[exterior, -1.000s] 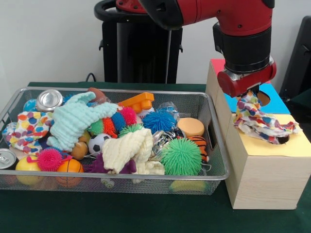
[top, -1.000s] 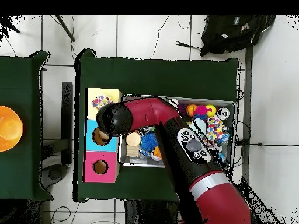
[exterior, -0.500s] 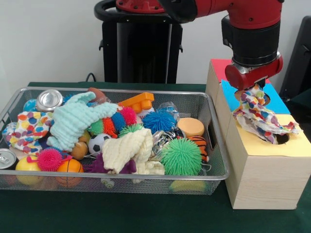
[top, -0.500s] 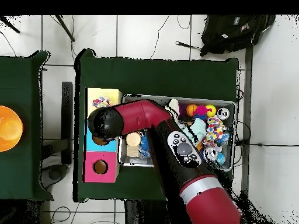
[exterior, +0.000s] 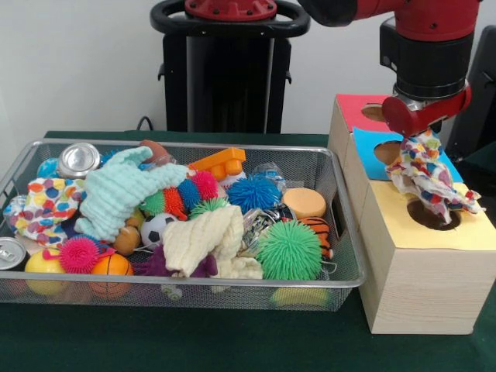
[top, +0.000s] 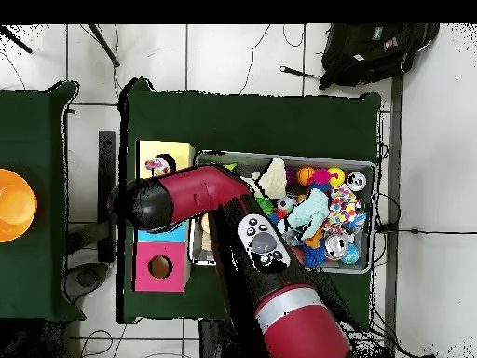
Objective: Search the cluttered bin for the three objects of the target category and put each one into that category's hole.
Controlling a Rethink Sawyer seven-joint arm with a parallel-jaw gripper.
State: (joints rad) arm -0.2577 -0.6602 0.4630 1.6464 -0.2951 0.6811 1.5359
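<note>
My gripper (exterior: 422,139) hangs over the wooden box (exterior: 418,287), shut on a spotted multicoloured cloth (exterior: 428,174). The cloth dangles from it above the yellow section, its lower edge just over the round hole (exterior: 431,216). In the overhead view the cloth (top: 156,166) shows on the yellow section beside the arm's black head (top: 147,203). In the wire bin (exterior: 341,232) lie a mint cloth (exterior: 116,190), a cream cloth (exterior: 203,236) and another spotted cloth (exterior: 46,205).
The box also has a blue section (exterior: 372,143) and a red section (exterior: 353,108), each with a hole. The bin holds spiky balls such as a green one (exterior: 288,249), cans (exterior: 78,159), an orange block (exterior: 221,163) and small sport balls.
The arm has moved rightward in the front view, carrying the spotted cloth. The cloth has shifted sideways over the yellow hole, which now shows.
</note>
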